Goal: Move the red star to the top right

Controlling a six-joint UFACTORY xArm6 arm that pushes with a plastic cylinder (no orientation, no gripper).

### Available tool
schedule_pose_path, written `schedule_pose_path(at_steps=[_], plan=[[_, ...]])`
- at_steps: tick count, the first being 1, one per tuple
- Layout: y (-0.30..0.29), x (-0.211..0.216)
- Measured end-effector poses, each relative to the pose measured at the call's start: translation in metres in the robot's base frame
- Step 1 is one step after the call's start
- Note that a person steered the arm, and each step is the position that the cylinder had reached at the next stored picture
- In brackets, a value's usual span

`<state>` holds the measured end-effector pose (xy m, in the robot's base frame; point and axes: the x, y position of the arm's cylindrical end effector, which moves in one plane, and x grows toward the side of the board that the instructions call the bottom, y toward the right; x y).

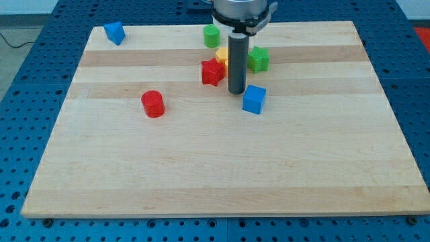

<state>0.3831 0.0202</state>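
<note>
The red star (212, 72) lies on the wooden board (222, 168) near the top middle. My tip (236, 92) stands just right of and slightly below the star, a small gap apart, and just left of the blue cube (254, 99). The rod rises from there and hides part of a yellow block (222, 55) behind the star.
A green star (258, 59) lies right of the rod. A green block (212, 35) sits at the top middle. A blue block (115, 32) sits at the top left corner. A red cylinder (153, 103) stands left of centre.
</note>
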Motion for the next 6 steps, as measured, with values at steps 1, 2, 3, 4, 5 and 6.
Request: schedule_pose_path(at_steps=[1,2,3,4,5,6], plan=[[-0.035,-0.021],[-0.081,-0.039],[-0.119,-0.045],[-0.120,-0.035],[-0.153,-0.026],[-0.168,-0.056]])
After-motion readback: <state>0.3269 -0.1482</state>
